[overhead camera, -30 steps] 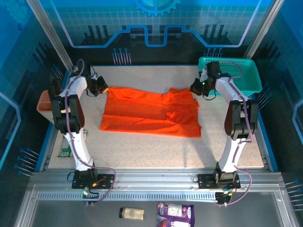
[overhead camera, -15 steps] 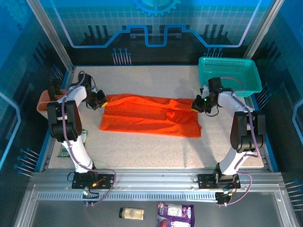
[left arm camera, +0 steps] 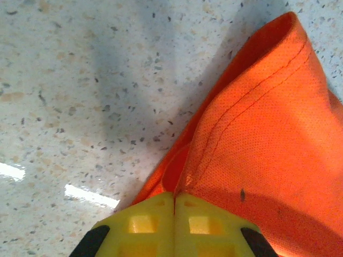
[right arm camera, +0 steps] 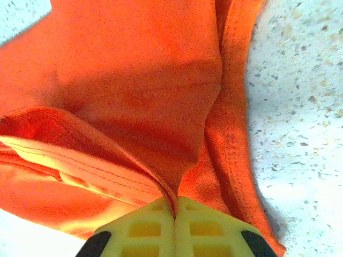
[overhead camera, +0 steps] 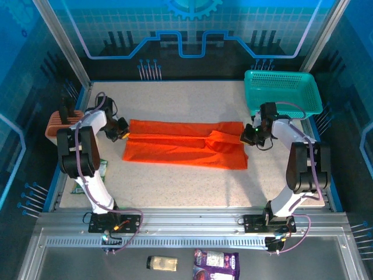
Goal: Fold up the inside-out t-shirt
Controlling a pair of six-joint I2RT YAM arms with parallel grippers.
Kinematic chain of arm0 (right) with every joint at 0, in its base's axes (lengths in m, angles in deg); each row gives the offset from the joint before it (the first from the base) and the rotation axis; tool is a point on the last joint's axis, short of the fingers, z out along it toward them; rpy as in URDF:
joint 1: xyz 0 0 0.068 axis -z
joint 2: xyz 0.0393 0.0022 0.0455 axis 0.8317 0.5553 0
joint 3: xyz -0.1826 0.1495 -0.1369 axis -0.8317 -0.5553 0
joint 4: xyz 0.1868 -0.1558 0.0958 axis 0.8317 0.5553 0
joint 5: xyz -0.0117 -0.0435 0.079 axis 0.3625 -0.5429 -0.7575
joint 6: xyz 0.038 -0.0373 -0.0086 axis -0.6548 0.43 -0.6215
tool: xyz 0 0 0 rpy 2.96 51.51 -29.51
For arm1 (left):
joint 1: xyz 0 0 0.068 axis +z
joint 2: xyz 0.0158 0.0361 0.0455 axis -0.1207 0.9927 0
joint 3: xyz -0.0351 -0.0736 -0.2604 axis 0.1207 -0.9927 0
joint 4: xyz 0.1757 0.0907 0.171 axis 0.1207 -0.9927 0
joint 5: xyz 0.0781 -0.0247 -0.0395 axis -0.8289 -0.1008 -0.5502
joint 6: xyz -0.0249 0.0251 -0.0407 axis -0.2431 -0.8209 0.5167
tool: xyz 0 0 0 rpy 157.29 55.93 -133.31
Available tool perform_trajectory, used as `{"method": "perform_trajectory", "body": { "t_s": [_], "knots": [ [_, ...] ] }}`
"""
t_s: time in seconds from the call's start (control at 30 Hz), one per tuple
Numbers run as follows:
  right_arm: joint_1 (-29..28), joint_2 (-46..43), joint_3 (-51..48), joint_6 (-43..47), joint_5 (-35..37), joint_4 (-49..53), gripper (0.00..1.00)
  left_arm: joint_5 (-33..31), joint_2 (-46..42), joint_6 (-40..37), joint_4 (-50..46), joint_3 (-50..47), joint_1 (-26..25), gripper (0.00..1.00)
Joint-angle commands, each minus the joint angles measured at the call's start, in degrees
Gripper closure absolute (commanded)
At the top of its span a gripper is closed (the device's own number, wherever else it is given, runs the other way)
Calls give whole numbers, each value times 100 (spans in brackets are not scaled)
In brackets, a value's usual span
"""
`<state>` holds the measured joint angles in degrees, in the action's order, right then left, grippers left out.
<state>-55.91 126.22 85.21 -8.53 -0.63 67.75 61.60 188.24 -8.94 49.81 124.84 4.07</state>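
The bright orange inside-out t-shirt [overhead camera: 183, 144] lies as a long folded band across the middle of the speckled table. My left gripper [overhead camera: 123, 132] is shut on its left end, and my right gripper [overhead camera: 246, 135] is shut on its right end. In the left wrist view the yellow fingers [left arm camera: 143, 225] pinch a stitched hem of the t-shirt [left arm camera: 252, 139]. Over in the right wrist view the yellow fingers [right arm camera: 206, 227] clamp a fold of the t-shirt [right arm camera: 134, 80], with seams showing at the left.
A teal mesh basket [overhead camera: 284, 92] stands at the back right, close behind my right arm. A brown rack [overhead camera: 58, 123] sits at the left edge, with a green packet [overhead camera: 81, 184] below it. Bare table [overhead camera: 186, 184] lies in front of the shirt.
Both grippers have drawn the shirt's far edge toward the near side. The upper layer now lies folded over the lower one, and the shirt looks narrower front to back.
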Motion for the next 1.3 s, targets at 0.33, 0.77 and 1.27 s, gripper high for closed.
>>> {"method": "perform_trajectory", "body": {
  "t_s": [0.33,0.77,1.27],
  "knots": [
    [96,-328,-486,90,0,94,100,72,-100,-162,38,-233,130,99],
    [6,-683,-554,30,96,207,67,-560,-795,-172,13,-327,121,72],
    [-1156,333,1126,470,247,796,60,57,-166,-106,-51,-121,-819,90]
  ]
}}
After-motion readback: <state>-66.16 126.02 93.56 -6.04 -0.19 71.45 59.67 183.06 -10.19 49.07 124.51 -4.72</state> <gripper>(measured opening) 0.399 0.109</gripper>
